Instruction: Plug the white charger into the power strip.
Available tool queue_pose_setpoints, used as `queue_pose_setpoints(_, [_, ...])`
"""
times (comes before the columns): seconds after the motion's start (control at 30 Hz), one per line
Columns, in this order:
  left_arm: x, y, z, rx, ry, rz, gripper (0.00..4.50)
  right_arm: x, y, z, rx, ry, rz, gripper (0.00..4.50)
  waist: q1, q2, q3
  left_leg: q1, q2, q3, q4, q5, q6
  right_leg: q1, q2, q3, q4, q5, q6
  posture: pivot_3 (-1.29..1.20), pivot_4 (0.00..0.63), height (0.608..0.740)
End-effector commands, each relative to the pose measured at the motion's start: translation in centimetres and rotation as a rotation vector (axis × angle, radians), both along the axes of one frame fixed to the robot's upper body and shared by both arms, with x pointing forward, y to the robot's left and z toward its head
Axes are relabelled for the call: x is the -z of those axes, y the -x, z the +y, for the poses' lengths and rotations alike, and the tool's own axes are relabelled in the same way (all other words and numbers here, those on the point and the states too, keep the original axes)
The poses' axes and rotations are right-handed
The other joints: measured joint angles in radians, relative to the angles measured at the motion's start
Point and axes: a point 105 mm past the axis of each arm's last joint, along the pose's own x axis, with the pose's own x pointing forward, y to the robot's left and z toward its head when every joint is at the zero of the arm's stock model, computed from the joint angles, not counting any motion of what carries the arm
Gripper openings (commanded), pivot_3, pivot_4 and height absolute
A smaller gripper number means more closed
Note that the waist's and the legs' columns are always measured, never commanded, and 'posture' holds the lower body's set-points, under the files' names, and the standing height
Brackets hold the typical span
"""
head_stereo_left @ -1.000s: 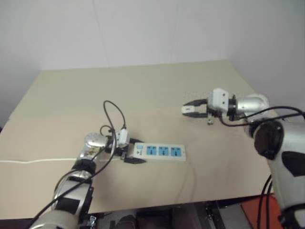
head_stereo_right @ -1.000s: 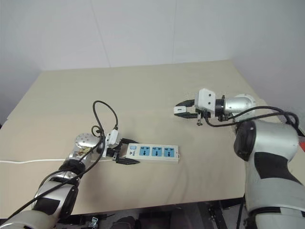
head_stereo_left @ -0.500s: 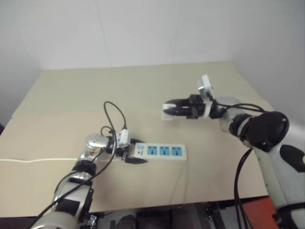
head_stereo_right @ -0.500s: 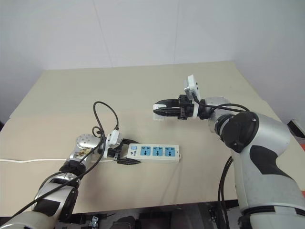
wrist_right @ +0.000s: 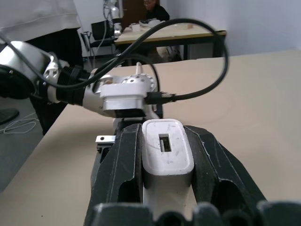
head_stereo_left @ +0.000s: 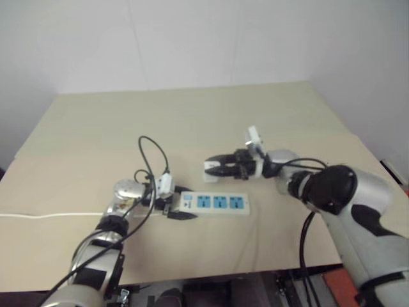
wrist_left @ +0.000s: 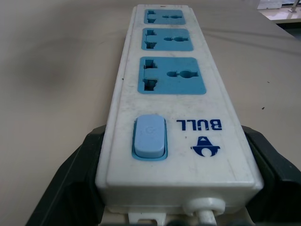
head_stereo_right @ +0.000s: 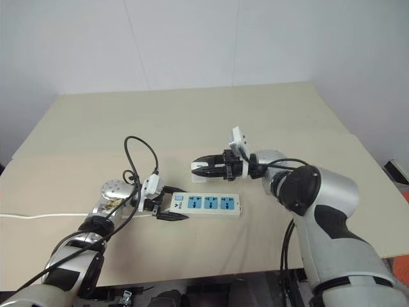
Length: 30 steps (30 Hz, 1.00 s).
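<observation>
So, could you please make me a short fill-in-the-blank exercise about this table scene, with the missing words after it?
1. The long white power strip has ___ blue socket panels.
2. The small white charger block is clamped in the ___ gripper.
3. The left gripper holds the strip at the end with the blue ___.
4. All the sockets are ___.

Missing words: three; right; switch; empty

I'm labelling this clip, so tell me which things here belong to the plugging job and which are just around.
Job:
white charger, clamped in the right gripper
power strip, switch end gripped by the left gripper

Just around:
table
strip's thin white cord
</observation>
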Motion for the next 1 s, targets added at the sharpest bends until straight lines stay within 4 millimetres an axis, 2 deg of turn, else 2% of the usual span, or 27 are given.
queue_pose_setpoints(0.03, [-0.2, -0.1, 0.4, -0.005, -0.018, -0.014, 3.32, -0.2, 0.3, 0.4, -0.005, -0.037, -0.004, 1.11, 0.0, 0.0, 0.0, 0.0, 0.0, 0.0, 0.0, 0.0, 0.0, 0.0, 0.0, 0.0, 0.0, 0.0, 0.0, 0.0, 0.15, 0.74])
queue_pose_setpoints(0.37, [0.1, -0.1, 0.5, -0.01, -0.037, -0.016, 3.32, 2.0, 1.0, 1.5, -0.005, -0.045, 0.027, 1.11, -0.002, 0.0, 0.0, 0.0, 0.0, 0.0, 0.0, 0.0, 0.0, 0.0, 0.0, 0.0, 0.0, 0.0, 0.0, 0.0, 0.15, 0.74])
queue_pose_setpoints(0.57, [0.2, -0.1, 0.4, -0.013, -0.037, -0.01, 3.32, 2.2, 1.0, 2.0, 0.013, -0.064, 0.018, 1.11, -0.002, 0.0, 0.0, 0.001, 0.0, 0.0, 0.0, 0.0, 0.0, 0.001, 0.0, 0.0, 0.0, 0.0, 0.0, 0.0, 0.15, 0.74])
queue_pose_setpoints(1.0, [0.2, -0.6, 0.7, -0.039, -0.057, -0.016, 3.32, 2.8, 1.1, 1.2, 0.023, -0.032, 0.019, 1.11, -0.002, 0.0, 0.0, 0.007, 0.0, 0.0, 0.0, 0.0, 0.0, 0.007, 0.0, 0.0, -0.001, 0.0, 0.0, 0.0, 0.15, 0.74])
